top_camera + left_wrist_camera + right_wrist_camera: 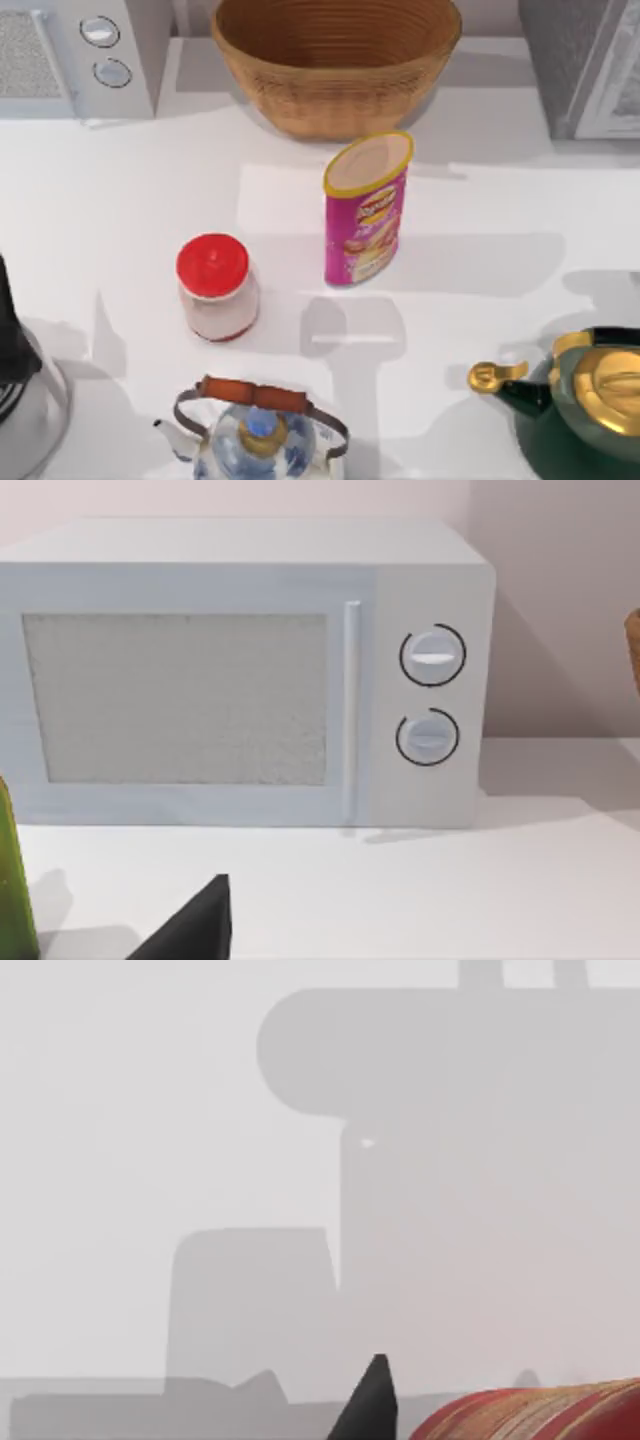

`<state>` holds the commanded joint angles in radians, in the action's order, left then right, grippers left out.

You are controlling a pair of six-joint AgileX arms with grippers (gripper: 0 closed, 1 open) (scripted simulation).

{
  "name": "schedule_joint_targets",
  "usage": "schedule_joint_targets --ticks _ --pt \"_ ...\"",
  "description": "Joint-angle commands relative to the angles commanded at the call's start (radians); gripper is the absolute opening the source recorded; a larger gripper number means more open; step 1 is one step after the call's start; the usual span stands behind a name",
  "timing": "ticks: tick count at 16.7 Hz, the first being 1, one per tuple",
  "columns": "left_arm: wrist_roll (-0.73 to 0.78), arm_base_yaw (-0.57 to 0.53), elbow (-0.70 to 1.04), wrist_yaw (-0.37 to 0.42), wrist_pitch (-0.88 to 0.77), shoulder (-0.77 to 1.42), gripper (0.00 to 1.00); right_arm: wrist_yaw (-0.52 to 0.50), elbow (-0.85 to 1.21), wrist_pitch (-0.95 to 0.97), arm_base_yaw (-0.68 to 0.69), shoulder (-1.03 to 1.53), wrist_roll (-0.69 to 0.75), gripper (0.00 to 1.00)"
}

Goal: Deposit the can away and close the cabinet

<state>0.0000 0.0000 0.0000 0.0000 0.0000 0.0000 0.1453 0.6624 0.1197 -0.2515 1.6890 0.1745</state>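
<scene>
The can is a tall pink snack tube with a yellow rim, standing upright in the middle of the white table, just in front of the basket. A grey cabinet stands at the back right corner. The left wrist view has a black part of my left gripper at its edge, facing the microwave. A black tip of my right gripper rises before a pale wall with shadows on it, beside a red striped rounded surface. Neither gripper is near the can.
A wicker basket sits at the back centre and a white microwave at the back left. In front of the can are a red-lidded jar, a blue-white kettle and a green-gold teapot. A dark shape is at the left edge.
</scene>
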Motion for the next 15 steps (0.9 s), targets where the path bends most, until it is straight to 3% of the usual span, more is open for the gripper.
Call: schedule_joint_targets --ticks 10,15 --pt "0.0 0.0 0.0 0.0 0.0 0.0 1.0 0.002 0.01 -0.015 -0.002 -0.002 -0.003 0.0" --pt "0.0 0.0 0.0 0.0 0.0 0.0 1.0 0.016 0.12 -0.23 -0.006 -0.043 -0.008 0.0"
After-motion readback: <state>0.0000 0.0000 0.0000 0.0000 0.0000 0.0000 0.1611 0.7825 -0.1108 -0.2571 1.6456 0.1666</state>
